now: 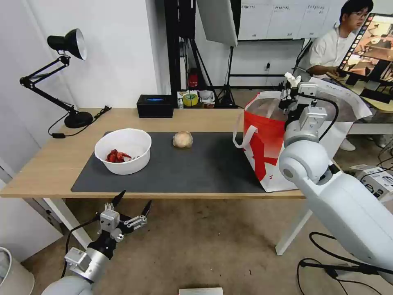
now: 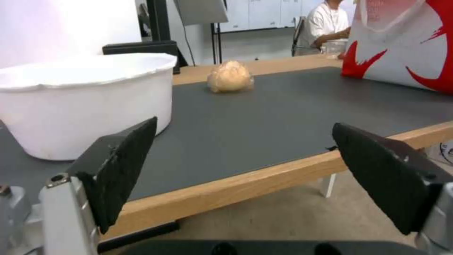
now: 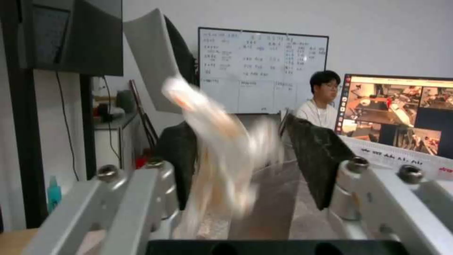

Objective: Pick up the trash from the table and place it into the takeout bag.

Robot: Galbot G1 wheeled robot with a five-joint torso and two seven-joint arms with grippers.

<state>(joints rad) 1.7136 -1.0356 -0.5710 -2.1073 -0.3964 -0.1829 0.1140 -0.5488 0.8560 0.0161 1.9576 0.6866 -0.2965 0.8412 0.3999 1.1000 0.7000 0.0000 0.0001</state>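
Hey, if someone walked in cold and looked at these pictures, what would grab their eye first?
Probably the right gripper raised over the open takeout bag at the table's right end, with the white tissue wad between its fingers. Next, the white bowl with red scraps on the left of the dark mat, and the beige ball mid-mat. The left gripper hangs open just in front of the table's front edge.

The table (image 1: 53,172) was light matt wood under a dull grey mat (image 1: 196,168). The bowl (image 1: 123,150) looked smooth white plastic; the takeout bag (image 1: 266,147) looked plain inside.
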